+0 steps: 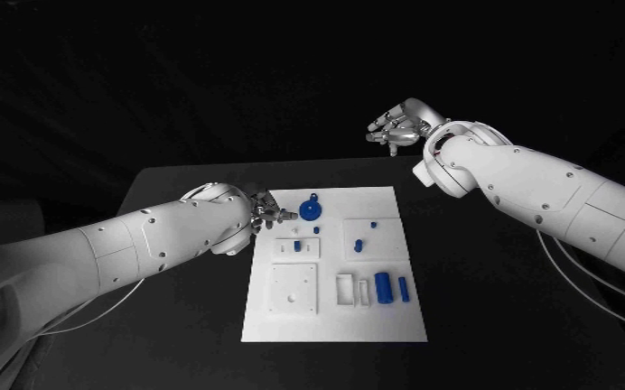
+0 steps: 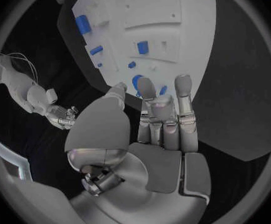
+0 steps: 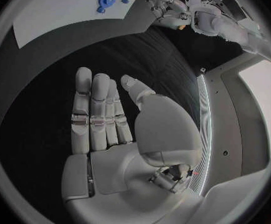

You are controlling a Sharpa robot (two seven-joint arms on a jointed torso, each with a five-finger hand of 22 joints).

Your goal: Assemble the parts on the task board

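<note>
At the far left corner of the task board, just beside the round blue part: left hand, fingers straight and a little apart, nothing in them. Seen from the left wrist, fingertips hanging over the board's edge, half covering that round part; cannot tell whether touching it or just above. Beyond the far edge of the worktop, well apart from the board: right hand, raised, palm flat and fingers close together in its own wrist view, holding nothing.

Elsewhere on the board: a short blue peg in the small left plate, another blue piece in the middle right plate, a thick blue cylinder and a slim blue bar side by side near the right edge.

Likely step in hand: picking up the round part with the left hand. To do it well:
- Come down square over the disc, not from the side; easy to push a flat piece along the smooth plate.
- Close thumb and one finger on opposite rim points, or on the small lug at its far edge if reachable.
- Lift straight up before carrying it across, clear of the pegs nearby.
- Keep the right hand back, out of the left arm's path.

Seat for the round part: cannot tell from here.
</note>
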